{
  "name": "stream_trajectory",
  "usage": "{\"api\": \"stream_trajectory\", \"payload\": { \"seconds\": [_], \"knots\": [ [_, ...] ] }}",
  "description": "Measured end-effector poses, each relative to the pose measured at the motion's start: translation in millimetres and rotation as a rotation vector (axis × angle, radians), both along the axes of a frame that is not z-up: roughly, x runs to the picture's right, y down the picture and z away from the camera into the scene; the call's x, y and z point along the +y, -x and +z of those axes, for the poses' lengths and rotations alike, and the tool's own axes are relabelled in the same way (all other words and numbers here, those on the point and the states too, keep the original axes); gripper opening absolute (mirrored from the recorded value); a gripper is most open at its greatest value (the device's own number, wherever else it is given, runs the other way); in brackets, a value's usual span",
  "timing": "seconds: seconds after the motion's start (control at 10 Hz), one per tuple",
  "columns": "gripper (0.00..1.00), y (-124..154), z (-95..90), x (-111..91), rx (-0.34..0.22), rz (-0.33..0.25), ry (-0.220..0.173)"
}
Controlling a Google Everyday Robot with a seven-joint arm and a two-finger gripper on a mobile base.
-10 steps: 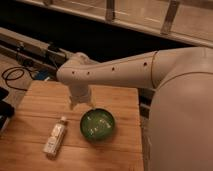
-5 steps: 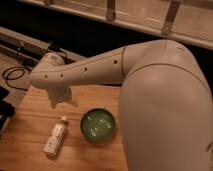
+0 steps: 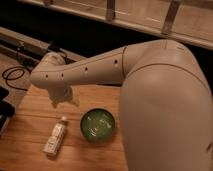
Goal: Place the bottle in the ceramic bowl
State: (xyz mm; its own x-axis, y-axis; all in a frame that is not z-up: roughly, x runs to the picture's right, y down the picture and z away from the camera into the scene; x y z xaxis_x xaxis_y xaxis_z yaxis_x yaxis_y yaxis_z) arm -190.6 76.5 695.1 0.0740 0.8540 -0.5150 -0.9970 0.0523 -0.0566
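Observation:
The bottle [image 3: 55, 136] is a slim whitish-cream bottle with a pale label and a small white cap. It lies flat on the wooden table [image 3: 30, 150], cap pointing away. The ceramic bowl [image 3: 98, 124] is round, glossy and green, and stands just right of the bottle, apart from it. My gripper [image 3: 61, 99] hangs below the white arm, above the table and a little behind the bottle's cap, touching neither bottle nor bowl.
My large white arm [image 3: 160, 105] fills the right side of the view and hides the table's right part. Black cables [image 3: 12, 75] lie on the floor at the left, beyond the table's far edge. A dark object [image 3: 4, 107] sits at the left edge.
The arm has swung left and closer to the camera, and the gripper has moved from above the bowl's left rim to a spot behind the bottle. Bottle and bowl have not moved.

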Motion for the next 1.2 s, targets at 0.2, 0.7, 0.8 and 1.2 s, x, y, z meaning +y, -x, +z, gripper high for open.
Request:
{"api": "stream_trajectory", "payload": {
  "seconds": [0.2,0.7,0.8,1.2],
  "knots": [
    [0.65,14,6.1,19,-0.032,-0.025,0.036],
    [0.65,69,7.8,56,-0.142,-0.096,0.096],
    [0.65,74,5.7,58,-0.151,-0.098,0.100],
    [0.65,71,7.3,57,-0.145,-0.101,0.097]
  ]
}}
